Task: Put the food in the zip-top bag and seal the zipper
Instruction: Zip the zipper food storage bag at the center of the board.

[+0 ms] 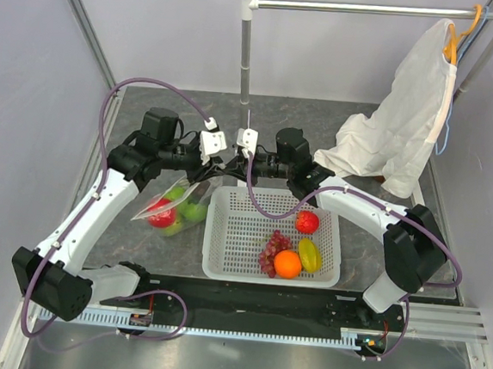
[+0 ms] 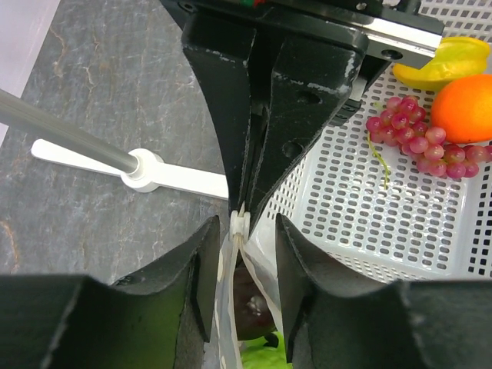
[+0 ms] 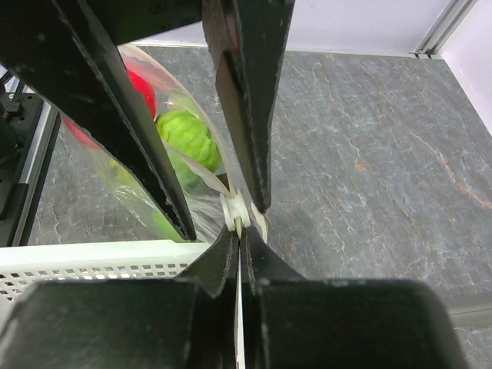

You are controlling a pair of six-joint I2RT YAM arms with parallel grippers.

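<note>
Right wrist view is showing the right gripper [image 3: 238,240] clamping its jaws on the zipper [image 3: 233,209], holding that edge lifted and taut. The left gripper [image 2: 246,227] is straddling the same strip with jaws narrowly parted, apparently poised to draw it closed. The zip-top bag [image 1: 171,206] is sloping down to the tabletop [image 1: 150,249] beside the white basket [image 1: 238,276], carrying green toy fruits [image 3: 184,138] and a red toy fruit [image 3: 142,88].

White-shelled left arm [image 1: 97,210] and right arm [image 1: 357,201] have black joint housings and looping purple-grey cables [image 1: 152,82]. The matte black left claw [image 2: 244,231] and right claw [image 3: 238,234] show paint-chipped edges.
</note>
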